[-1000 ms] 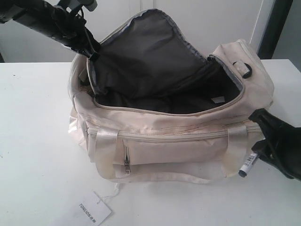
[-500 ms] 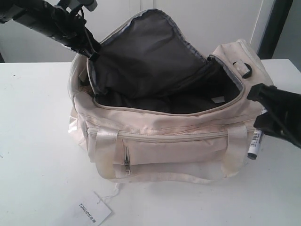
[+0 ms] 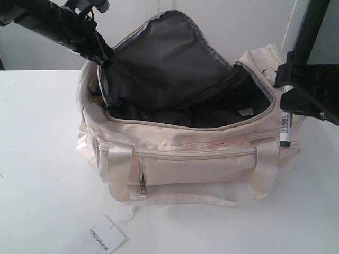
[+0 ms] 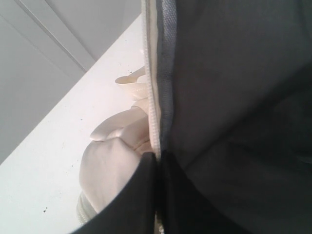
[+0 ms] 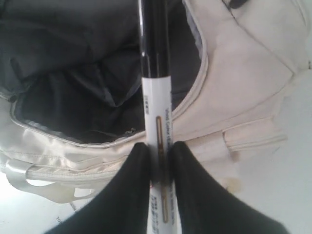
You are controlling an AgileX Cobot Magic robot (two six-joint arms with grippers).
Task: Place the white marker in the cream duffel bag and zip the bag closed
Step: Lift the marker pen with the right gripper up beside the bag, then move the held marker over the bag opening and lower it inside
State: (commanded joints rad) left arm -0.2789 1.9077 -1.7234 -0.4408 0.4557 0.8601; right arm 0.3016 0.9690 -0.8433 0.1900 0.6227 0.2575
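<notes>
Nearest on the white surface [image 3: 42, 159] lies a white paper tag [image 3: 103, 236] printed TONLION, tied by a thin thread and lying just in front of the cream duffel bag [image 3: 212, 174]. The bag rests on the surface with its long front side nearest. On that side a front zip pocket [image 3: 196, 159] is closed, and a satin strap [image 3: 119, 159] crosses the cloth at each end of it.

Behind the front side the top zipper stands open, and the mouth shows dark grey lining [image 3: 175, 114]. At the bag's right end the right hand [image 5: 157, 148] pinches the white marker [image 3: 285, 121] between its two black fingers. The marker hangs roughly upright with a black end down, outside the bag and close to the rim of the opening. In the exterior view it sits in front of the cream cloth of that end. In the right wrist view its white part crosses the edge of the dark opening.

Farther back, at the left rear corner, the left hand [image 3: 104, 62] is pressed together on the edge of the bag's top flap [image 3: 164, 58]. The flap is lifted upright, with its lining facing forward. A pale wall stands behind.
</notes>
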